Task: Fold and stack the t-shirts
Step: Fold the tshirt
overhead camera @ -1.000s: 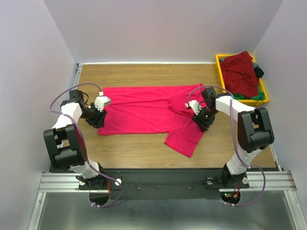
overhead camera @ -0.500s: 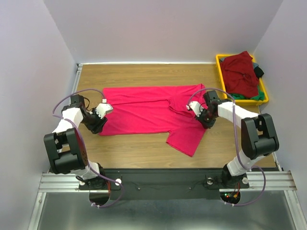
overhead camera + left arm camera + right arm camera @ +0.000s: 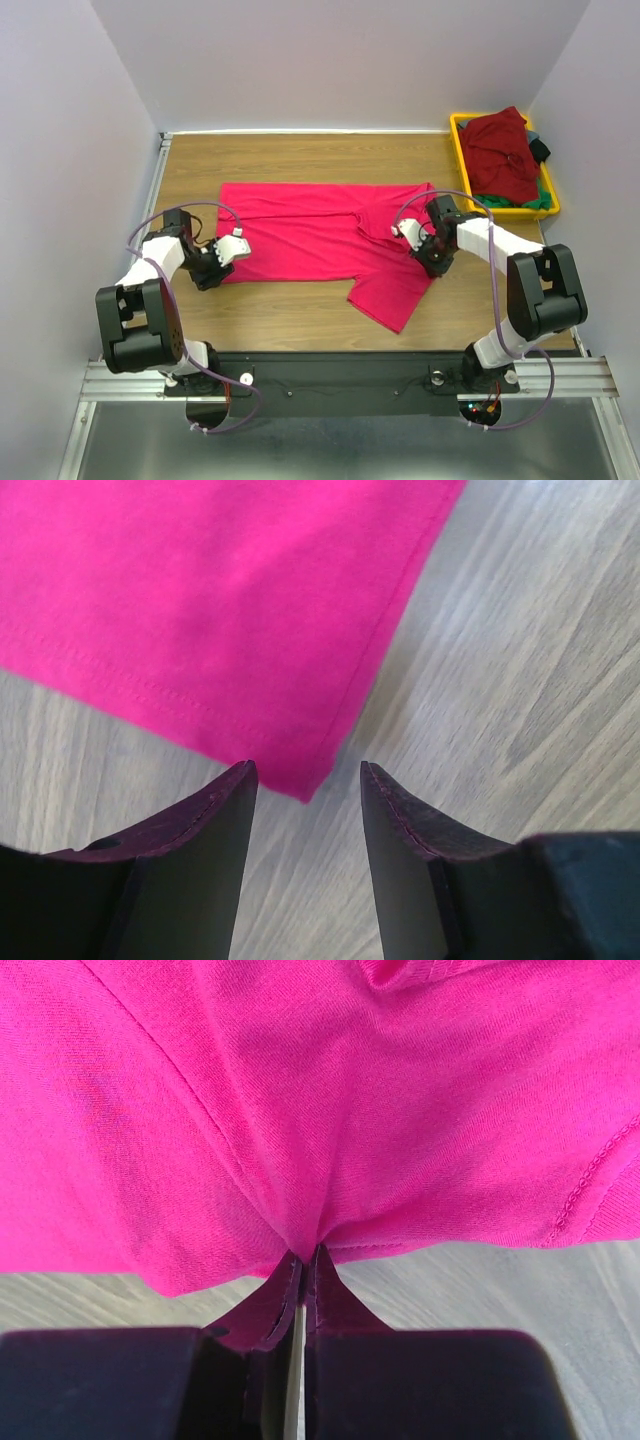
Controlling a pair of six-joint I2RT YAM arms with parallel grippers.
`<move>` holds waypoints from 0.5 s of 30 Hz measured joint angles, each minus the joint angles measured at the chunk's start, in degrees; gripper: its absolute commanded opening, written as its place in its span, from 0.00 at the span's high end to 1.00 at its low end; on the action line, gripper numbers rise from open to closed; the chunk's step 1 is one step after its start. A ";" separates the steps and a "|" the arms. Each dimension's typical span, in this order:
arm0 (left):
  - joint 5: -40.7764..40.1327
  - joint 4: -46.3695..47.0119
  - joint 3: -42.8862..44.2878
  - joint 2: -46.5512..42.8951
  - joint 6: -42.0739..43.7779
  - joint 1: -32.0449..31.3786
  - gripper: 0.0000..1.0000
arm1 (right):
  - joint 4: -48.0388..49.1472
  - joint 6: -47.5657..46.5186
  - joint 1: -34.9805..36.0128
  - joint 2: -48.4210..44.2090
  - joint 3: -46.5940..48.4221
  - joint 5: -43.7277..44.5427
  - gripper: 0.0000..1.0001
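**Right gripper clamps bright crimson short-sleeved cloth t-shirt**

The shirt lies spread flat across the middle of the overhead frame on a brown wooden table, one sleeve angled toward the lower right. The right gripper's jaws are pressed together on a fold of cloth at the shirt's right side. At centre left, the left gripper sits with jaws apart, the shirt's hem corner just ahead of its fingertips. In the upper right, a yellow plastic bin holds a dark maroon cloth t-shirt heaped over green and dark cloth.

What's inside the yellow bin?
A maroon shirt heaped on top; green cloth and dark cloth peek out at the bin's right side. Anything beneath is covered.
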 measured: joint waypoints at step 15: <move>-4.94 5.22 -3.91 0.00 4.42 -2.34 1.00 | -5.40 1.44 0.00 -0.13 0.20 -0.07 0.99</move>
